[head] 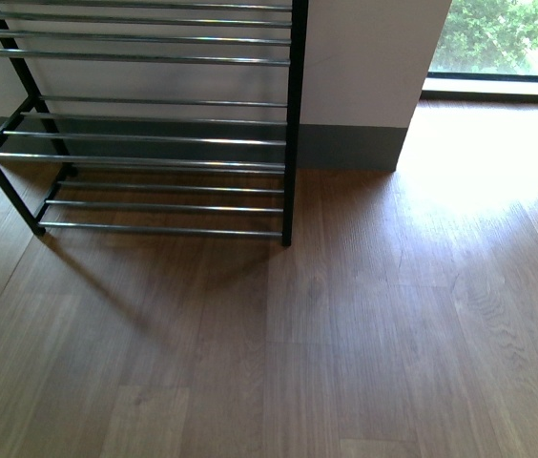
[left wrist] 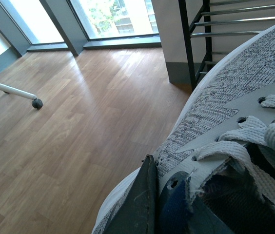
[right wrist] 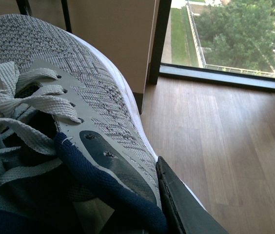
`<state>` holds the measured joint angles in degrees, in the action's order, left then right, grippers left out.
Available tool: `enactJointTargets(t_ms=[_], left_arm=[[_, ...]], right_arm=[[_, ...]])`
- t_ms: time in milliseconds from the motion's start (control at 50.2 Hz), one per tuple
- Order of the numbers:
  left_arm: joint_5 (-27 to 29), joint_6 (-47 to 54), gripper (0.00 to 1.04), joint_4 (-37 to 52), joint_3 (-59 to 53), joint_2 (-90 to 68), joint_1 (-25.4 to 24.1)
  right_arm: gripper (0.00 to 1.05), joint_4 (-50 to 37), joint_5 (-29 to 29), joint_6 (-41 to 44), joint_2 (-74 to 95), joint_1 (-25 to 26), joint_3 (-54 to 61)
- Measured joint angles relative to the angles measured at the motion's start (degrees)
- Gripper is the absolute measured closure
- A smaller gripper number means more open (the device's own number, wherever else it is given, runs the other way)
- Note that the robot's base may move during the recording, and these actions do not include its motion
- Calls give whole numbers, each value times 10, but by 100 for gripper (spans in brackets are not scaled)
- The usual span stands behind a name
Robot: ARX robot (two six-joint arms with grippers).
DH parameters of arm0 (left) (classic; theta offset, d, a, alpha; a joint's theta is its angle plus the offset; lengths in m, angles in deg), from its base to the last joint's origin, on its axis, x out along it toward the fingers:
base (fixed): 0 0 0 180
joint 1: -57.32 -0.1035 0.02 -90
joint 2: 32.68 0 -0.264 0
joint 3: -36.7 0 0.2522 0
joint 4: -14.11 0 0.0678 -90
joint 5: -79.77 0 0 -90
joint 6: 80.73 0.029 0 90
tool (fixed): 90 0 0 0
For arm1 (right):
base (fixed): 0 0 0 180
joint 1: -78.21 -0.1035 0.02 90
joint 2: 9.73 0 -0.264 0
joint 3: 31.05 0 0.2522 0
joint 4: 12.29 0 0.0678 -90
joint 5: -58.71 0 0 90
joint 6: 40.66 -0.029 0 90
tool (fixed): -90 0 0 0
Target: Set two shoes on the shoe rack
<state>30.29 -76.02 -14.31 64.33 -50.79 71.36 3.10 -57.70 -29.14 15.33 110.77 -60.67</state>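
Left hand (left wrist: 149, 204) is clenched on the collar of a grey shoe (left wrist: 235, 83), right hand (right wrist: 176, 204) likewise on the second shoe (right wrist: 45, 44); both are held off the shoe rack (head: 293, 124), which stands left of centre in the front view; gripped only at the collar, a toe may droop and snag or slip between the thin bars (head: 155, 140); a white pillar (head: 364, 76) crowds its right post; a castor (left wrist: 37, 103) sits well apart.

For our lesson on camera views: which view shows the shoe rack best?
The front view: the shoe rack shows three tiers of chrome bars. The left wrist view catches only one end of it; the right wrist view, two black posts.
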Motion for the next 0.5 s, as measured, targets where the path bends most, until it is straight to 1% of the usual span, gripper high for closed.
enactJointTargets(t_ms=[498], left_arm=[[-2,0,103,0,0,0,0]], right_arm=[[103,0,4,0,0,0,0]])
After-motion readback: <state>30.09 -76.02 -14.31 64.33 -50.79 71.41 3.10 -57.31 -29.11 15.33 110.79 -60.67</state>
